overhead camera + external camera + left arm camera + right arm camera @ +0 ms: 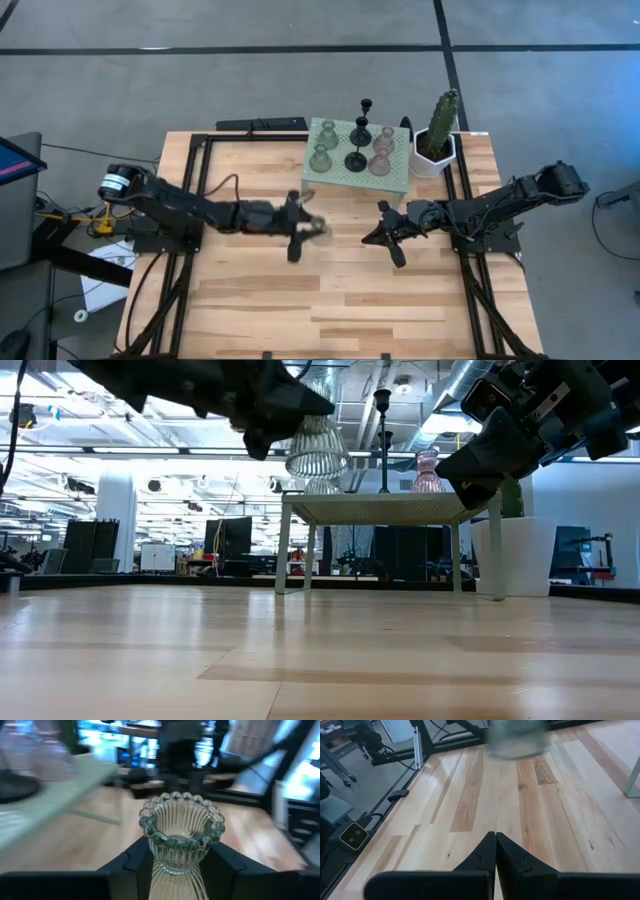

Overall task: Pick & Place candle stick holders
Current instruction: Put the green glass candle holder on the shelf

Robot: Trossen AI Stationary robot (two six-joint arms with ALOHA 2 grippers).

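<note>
1. The left gripper hangs over the middle of the table, its fingers pinching the ribbed stem of a pale green glass holder. The grip sits below the beaded rim, probably so the cup stays upright in the air.
2. In the low view that holder is clear of the wood, above and just in front of the stand.
3. The right gripper waits over the table right of centre, fingers pressed together and holding nothing.
4. On the mint stand at the far edge remain 2 green holders, 2 pink holders and 2 black holders. The group sits bunched, likely as the starting stock.
5. A cactus in a white pot sits just right of the stand.
6. The surface is pale butcher-block wood in a black frame; beyond it lies a grey floor with dark lines, and an open workshop with monitors and ceiling ducts.
</note>
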